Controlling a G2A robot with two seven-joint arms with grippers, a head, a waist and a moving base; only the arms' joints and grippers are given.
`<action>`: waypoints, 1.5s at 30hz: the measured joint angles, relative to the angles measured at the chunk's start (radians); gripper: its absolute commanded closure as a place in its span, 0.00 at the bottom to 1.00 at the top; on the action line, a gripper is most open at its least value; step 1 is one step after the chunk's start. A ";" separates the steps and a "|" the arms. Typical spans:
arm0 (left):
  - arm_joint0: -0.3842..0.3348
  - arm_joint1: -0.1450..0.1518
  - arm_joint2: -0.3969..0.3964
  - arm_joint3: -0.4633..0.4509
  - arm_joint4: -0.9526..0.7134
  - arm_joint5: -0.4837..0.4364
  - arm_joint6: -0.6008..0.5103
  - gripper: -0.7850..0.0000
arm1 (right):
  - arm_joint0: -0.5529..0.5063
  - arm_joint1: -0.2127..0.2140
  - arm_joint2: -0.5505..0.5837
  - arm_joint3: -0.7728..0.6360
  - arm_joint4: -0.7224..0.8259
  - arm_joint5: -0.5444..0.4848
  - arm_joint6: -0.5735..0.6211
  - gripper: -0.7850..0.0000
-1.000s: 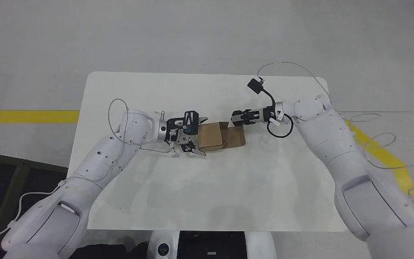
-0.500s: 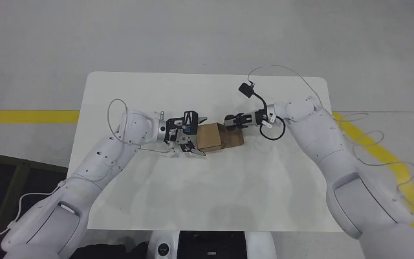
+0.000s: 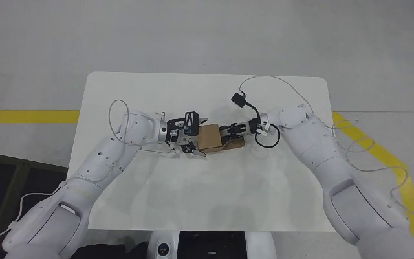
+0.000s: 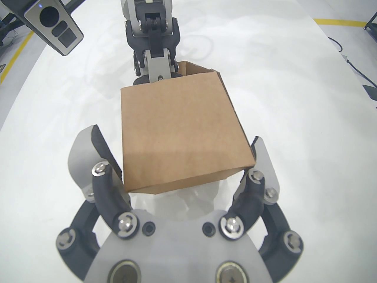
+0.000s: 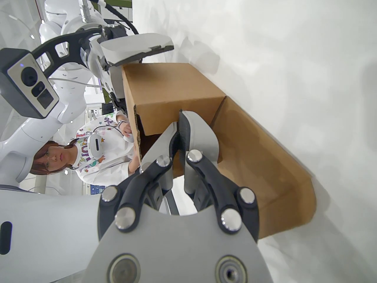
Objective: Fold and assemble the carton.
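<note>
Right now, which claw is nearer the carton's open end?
Right. The right claw is shut at the open end of the carton, its tips at the opening. The left claw is open, straddling the opposite end.

1. In the left wrist view, the tips of the right gripper point(image 4: 154, 77) vanish behind the far edge of the carton point(image 4: 179, 136).
2. Its fingers point(image 5: 191, 131) block most of the carton's dark inside.
3. From above, the right gripper covers the carton's open end.
</note>
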 measured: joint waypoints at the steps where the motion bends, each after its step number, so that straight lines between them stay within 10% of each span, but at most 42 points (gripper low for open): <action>1: 0.000 0.000 0.000 0.000 0.001 -0.001 0.000 0.00 | -0.001 0.000 0.000 -0.002 0.004 0.002 0.002 1.00; 45: 0.016 0.012 -0.033 -0.011 0.005 -0.006 0.004 0.00 | -0.100 0.147 0.110 -0.229 -0.029 0.132 0.059 1.00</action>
